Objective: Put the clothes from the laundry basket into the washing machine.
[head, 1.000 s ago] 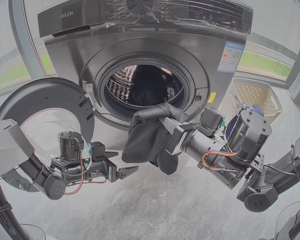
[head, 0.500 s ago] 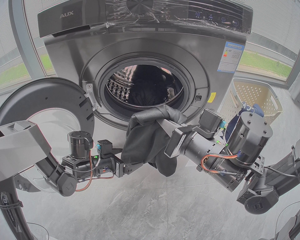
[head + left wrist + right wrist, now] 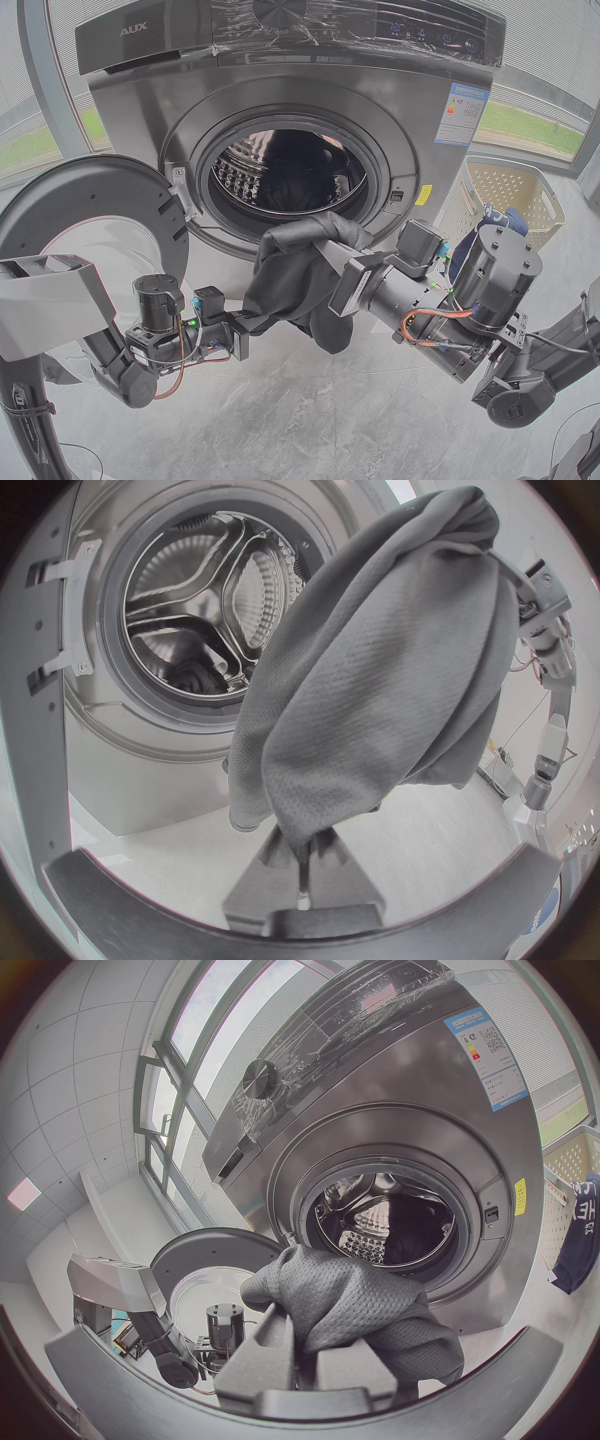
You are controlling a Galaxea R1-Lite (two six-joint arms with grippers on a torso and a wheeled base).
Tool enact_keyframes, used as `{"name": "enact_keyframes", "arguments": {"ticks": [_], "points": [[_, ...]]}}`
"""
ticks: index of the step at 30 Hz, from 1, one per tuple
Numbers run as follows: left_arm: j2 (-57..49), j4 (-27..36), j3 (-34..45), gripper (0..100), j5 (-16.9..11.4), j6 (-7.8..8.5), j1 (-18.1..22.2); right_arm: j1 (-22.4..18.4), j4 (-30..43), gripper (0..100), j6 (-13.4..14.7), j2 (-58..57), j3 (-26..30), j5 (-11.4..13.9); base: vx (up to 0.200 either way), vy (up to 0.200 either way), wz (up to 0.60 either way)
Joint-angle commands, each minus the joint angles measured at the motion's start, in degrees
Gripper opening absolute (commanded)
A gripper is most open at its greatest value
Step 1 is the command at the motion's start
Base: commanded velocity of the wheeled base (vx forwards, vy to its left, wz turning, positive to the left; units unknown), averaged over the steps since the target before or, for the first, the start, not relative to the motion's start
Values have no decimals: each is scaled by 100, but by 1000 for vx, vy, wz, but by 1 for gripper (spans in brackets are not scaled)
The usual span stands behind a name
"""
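The grey garment (image 3: 294, 275) hangs in front of the washing machine (image 3: 387, 125), its top bunched just below the lower lip of the drum opening (image 3: 287, 169) and its long axis running from 12 o'clock down to 6 o'clock. The opening lies at 12 o'clock from the cloth, with dark clothes (image 3: 294, 181) already inside.

The right gripper (image 3: 324, 245) is clamped on the garment's top fold, its arm coming in from 4 o'clock. It is the nearer of the two to the opening. The left gripper (image 3: 256, 323) sits at 7 o'clock from the cloth's middle, and the left wrist view shows its fingers pressed together on the lower hem.

The hanging tail is below the lip, and I judge that in the coming move the right gripper opens and the cloth is brought lower, away from the opening, toward 6 o'clock.

The open door (image 3: 94, 194) stands at 9 o'clock and the laundry basket (image 3: 537, 194), with a blue garment (image 3: 506, 219) draped on it, at 2 o'clock
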Motion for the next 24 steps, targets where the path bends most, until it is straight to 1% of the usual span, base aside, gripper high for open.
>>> {"name": "enact_keyframes", "arguments": {"ticks": [1, 4, 5, 6, 7, 11, 15, 19, 20, 23, 24], "points": [[-171, -588, 697, 0, -17, -1, -93, -53, -10, 0, 1, 133, 6, 14, 0, 0, 0], [-347, -1379, 1444, 0, -25, -19, -233, -70, -89, 0, 1, 291, 15, 23, 0, 0, 0], [-391, -1537, 1629, 0, -25, -36, -269, -79, -151, 0, 1, 353, 15, 32, 0, 0, 0], [-461, -1590, 1778, 0, -25, -36, -313, -88, -221, 0, -8, 449, 15, 32, 0, 0, 0], [-558, -1581, 1901, 0, -34, -1, -348, -97, -265, 0, -8, 511, 6, 32, 0, 0, 0], [-1182, -1555, 2394, 0, -52, -27, -576, -141, -485, 0, -8, 906, 68, 94, 0, 0, 0], [-1384, -1546, 2402, 0, -17, -45, -673, -141, -634, 0, -8, 1073, 103, 190, 0, 0, 0], [-1437, -1546, 2411, 0, -17, -63, -673, -150, -669, 0, -8, 1126, 121, 199, 0, 0, 0], [-1437, -1546, 2376, 0, -17, -98, -664, -150, -669, 100, -8, 1126, 121, 199, 0, 0, 0], [-1472, -1546, 2235, 0, -17, -265, -655, -176, -669, 100, -34, 1258, 164, 190, 0, 0, 0], [-1472, -1546, 2191, 0, -17, -318, -655, -194, -669, 100, -96, 1284, 208, 190, 0, 0, 0]]}}
